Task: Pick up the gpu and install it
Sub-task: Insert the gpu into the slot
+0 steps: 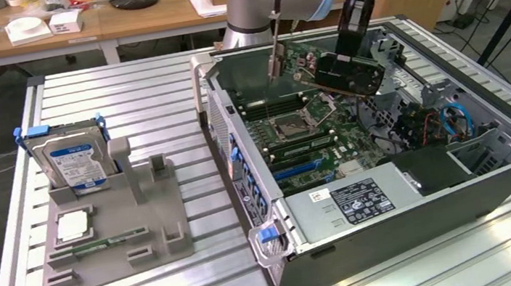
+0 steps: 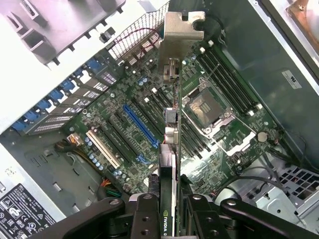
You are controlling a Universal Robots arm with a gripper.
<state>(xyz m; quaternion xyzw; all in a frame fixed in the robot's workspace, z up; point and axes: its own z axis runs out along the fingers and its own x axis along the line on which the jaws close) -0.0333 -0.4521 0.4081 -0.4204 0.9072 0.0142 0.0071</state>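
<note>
Fingers pinch the gpu by its upper edge, one on each face, holding it edge-down in the air inside the open computer case. It is above the motherboard and not seated in any slot. Its silvery end bracket hangs at the end nearest the case's perforated wall. The case stands by the counter's edge on the exterior view's right. Near the opposite edge a grey holder carries a hard drive upright.
</note>
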